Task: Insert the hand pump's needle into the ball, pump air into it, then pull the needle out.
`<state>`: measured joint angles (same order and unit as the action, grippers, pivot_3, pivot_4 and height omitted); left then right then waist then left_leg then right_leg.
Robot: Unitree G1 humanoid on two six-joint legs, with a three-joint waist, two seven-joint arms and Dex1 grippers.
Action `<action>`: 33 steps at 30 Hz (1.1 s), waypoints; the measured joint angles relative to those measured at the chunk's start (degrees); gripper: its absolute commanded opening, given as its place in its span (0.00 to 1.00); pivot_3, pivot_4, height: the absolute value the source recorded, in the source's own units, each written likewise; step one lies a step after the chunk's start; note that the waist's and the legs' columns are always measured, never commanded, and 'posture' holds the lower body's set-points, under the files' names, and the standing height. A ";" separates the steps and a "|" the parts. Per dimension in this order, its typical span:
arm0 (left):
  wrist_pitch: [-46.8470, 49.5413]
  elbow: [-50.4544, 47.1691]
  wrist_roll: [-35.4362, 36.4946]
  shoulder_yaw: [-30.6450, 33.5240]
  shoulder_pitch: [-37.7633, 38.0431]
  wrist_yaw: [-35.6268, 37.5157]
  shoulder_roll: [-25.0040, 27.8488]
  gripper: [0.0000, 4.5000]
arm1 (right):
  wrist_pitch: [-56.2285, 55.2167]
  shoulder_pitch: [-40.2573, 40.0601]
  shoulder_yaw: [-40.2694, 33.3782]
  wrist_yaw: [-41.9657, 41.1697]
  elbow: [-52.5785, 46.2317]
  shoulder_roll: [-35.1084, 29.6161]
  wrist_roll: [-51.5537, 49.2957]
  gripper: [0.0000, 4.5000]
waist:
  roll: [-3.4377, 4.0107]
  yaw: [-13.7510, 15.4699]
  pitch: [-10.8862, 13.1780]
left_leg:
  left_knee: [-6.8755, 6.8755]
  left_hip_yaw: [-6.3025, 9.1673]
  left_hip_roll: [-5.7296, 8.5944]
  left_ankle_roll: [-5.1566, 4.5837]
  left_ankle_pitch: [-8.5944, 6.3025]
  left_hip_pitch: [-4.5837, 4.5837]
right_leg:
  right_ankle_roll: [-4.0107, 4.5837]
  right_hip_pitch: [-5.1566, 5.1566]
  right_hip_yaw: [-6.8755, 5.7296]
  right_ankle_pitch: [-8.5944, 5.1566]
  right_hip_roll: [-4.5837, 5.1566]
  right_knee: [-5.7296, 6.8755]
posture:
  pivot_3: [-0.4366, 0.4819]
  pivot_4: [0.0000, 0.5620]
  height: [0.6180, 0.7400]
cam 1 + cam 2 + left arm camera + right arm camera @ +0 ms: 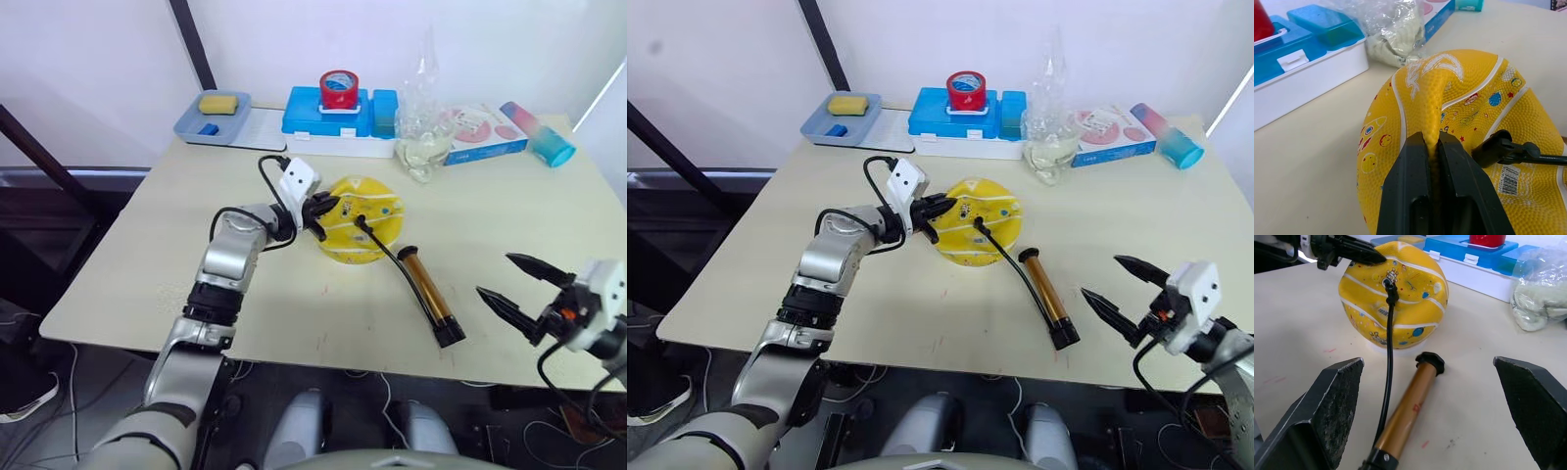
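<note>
You have 1 ball pinched by the left gripper; 1 pump lies beside it; the right gripper gapes wide.

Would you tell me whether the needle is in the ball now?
In: the needle's black fitting sits against the ball, with the hose trailing to the hand pump.

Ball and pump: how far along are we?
Done: the black needle fitting sits in the dented yellow rubber ball. In hand: the left gripper pinches a ball fold. Left: the open right gripper must take the gold-bronze hand pump, pump, then withdraw.
</note>
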<state>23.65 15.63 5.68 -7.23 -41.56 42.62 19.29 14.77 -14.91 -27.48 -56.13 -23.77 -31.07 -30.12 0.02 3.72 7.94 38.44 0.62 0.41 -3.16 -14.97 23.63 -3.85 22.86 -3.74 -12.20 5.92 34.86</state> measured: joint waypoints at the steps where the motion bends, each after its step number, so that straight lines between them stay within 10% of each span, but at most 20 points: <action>1: -1.61 1.25 -0.12 -0.26 -0.48 0.92 -0.08 0.00 | -1.49 -0.49 -0.33 -0.85 0.46 -0.07 -0.37 0.99 | 0.00 0.17 0.00 | 0.00 0.03 0.03 0.00 0.00 0.02 | 0.01 0.00 0.00 0.00 0.00 0.00 | 0.48 0.27 0.97; 16: -8.89 6.25 -1.62 -1.24 -2.90 5.85 -0.37 0.00 | -8.11 -2.82 -0.44 -6.09 2.92 -2.39 -2.15 0.99 | -0.05 0.23 0.05 | -0.02 0.08 0.14 -0.06 -0.03 0.07 | -0.16 -0.08 0.00 0.12 0.03 -0.03 | 0.48 0.27 0.97; 27: -4.65 0.57 1.61 0.34 1.10 5.81 0.08 0.95 | -11.41 -2.79 -0.09 -6.47 5.80 -2.41 -2.02 1.00 | -0.18 -0.38 0.32 | -0.01 0.04 0.13 -0.05 -0.03 0.05 | -0.06 -0.07 0.07 0.22 0.00 0.02 | 0.48 0.27 0.97; 33: -1.33 -7.81 6.05 3.41 4.18 6.54 3.06 0.99 | -12.70 -3.31 -0.03 -7.10 7.09 -2.46 -2.02 1.00 | -0.27 -1.50 0.54 | -0.02 0.03 0.12 -0.02 -0.01 0.03 | -0.05 -0.08 0.12 0.23 0.00 0.02 | 0.48 0.27 0.97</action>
<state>22.33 7.82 11.73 -3.82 -37.38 49.17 22.36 2.07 -18.22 -27.52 -63.22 -16.69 -33.53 -32.14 -0.26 2.22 8.48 38.43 0.64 0.53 -3.17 -14.98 23.66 -3.89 22.78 -3.62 -11.97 5.92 34.88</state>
